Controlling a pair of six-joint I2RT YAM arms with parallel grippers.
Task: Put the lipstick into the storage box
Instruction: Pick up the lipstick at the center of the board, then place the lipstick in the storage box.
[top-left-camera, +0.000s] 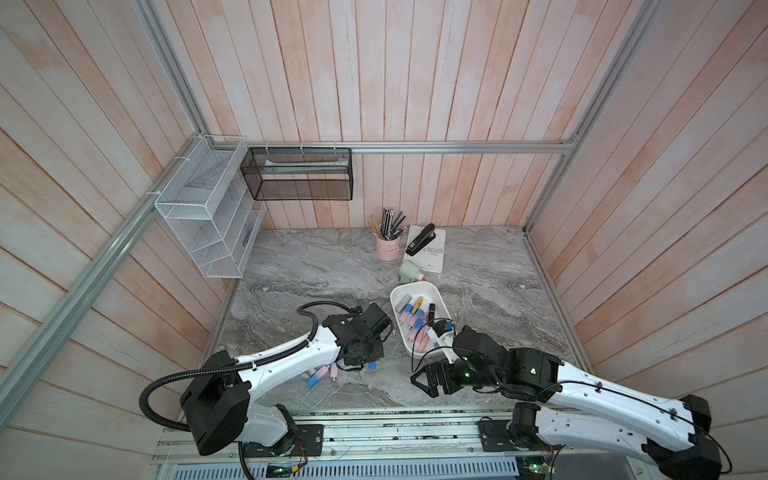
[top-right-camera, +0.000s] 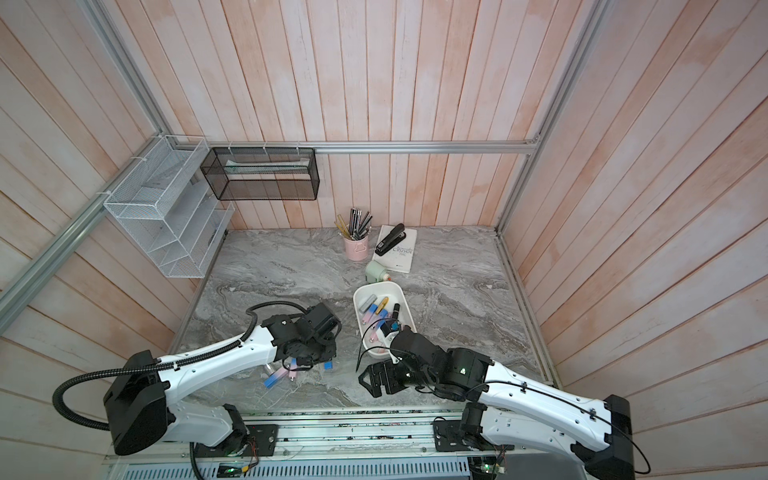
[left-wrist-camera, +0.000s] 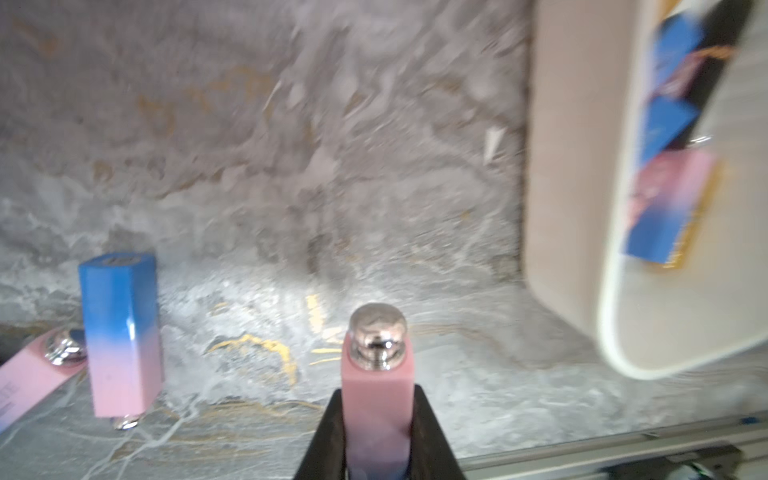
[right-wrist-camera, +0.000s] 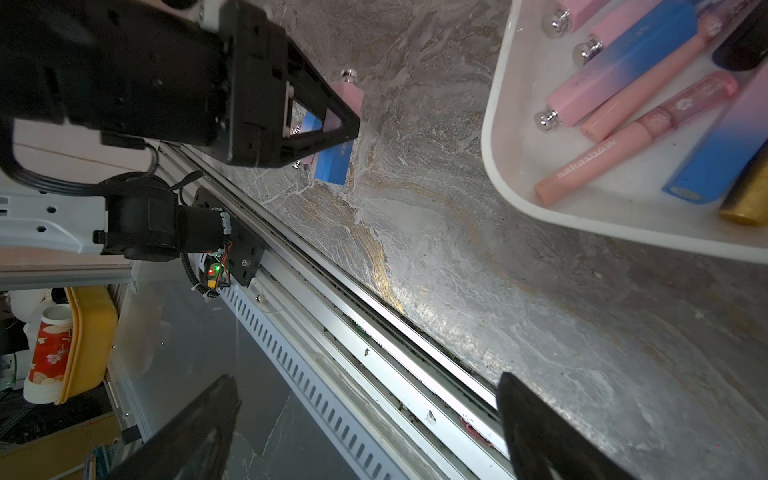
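Left wrist view: my left gripper (left-wrist-camera: 377, 395) is clamped on a pink lipstick (left-wrist-camera: 376, 374) with a silver knob, close over the marble table (left-wrist-camera: 291, 166). Just beside it, 2 loose lipsticks (left-wrist-camera: 120, 332), blue and pink, rest on the marble. Further right sits the white storage box (left-wrist-camera: 573, 208); the held lipstick is outside it, and several lipsticks lie inside. My right gripper (right-wrist-camera: 365, 382) hangs wide open and empty near the box.
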